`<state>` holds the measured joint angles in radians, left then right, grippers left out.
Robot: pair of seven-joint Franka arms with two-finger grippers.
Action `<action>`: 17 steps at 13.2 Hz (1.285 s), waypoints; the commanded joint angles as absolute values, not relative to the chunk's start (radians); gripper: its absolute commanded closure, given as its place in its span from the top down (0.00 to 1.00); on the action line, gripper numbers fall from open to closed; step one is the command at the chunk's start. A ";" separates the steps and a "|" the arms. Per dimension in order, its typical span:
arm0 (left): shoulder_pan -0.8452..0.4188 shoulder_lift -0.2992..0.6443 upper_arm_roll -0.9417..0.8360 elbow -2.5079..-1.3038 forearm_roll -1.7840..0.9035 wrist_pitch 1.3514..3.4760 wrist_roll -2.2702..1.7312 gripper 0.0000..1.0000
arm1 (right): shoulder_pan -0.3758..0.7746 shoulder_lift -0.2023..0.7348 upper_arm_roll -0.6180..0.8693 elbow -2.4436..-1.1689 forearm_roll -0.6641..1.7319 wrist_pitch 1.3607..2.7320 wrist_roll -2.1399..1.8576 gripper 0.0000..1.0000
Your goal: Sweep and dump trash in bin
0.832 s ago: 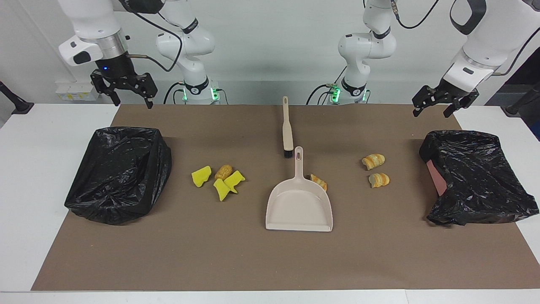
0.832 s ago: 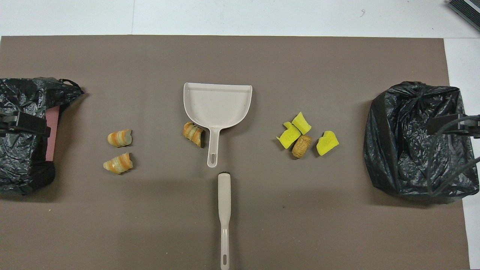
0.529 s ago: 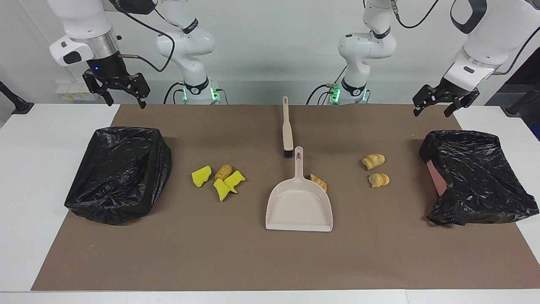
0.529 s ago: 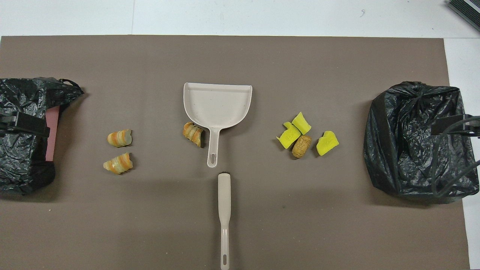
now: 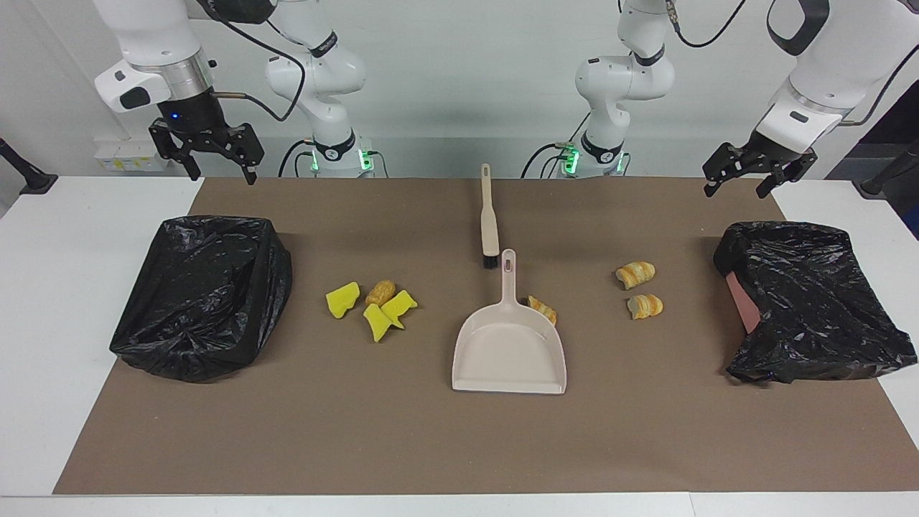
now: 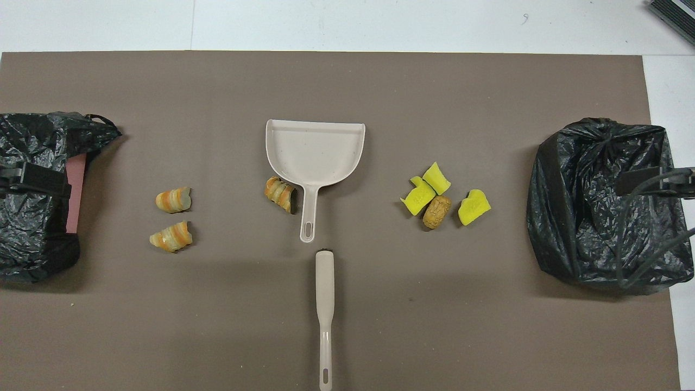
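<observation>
On the brown mat [image 5: 359,445] in the middle of the table lie the beige brush [image 5: 489,219] and the beige dustpan [image 5: 510,345]. They lie in one line, and the long way of both runs from the robots out toward the table's edge. The brush handle points at the robots, so either arm can reach it from its own side. The dustpan's handle almost touches the brush's bristle end.

The right gripper [image 5: 210,166] hangs in the air by the mat's corner, with its fingers spread open and nothing in them. Below it sits a bin with a black bag [image 5: 204,294]. From this gripper, toward the middle of the table, lie three yellow foam wedges [image 5: 370,307] and a brown bread lump [image 5: 380,291], all bunched up together.

The left gripper [image 5: 739,183] hangs over the mat's other corner, open and empty too. Another bin with a black bag [image 5: 815,301] sits below it. Two striped croissant pieces [image 5: 640,289] lie in from it, and a third croissant piece [image 5: 543,309] touches the dustpan's side.

I think no sweeping has begun. Each arm looks about as near to the tools as the other.
</observation>
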<state>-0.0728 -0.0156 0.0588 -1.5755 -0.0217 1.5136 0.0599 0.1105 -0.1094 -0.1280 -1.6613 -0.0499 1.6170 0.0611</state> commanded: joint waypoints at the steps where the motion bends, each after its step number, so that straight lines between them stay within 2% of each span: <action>1: -0.074 -0.034 0.060 -1.591 -0.006 1.517 0.057 1.00 | 0.094 -0.103 -0.121 -1.651 -0.023 1.617 0.035 1.00; 13: -0.089 -0.037 0.048 -1.618 -0.017 1.561 0.058 1.00 | 0.094 -0.103 -0.121 -1.651 -0.023 1.617 0.035 1.00; 17: -0.181 -0.037 0.048 -1.701 -0.046 1.652 0.060 1.00 | 0.094 -0.103 -0.121 -1.649 -0.023 1.617 0.035 1.00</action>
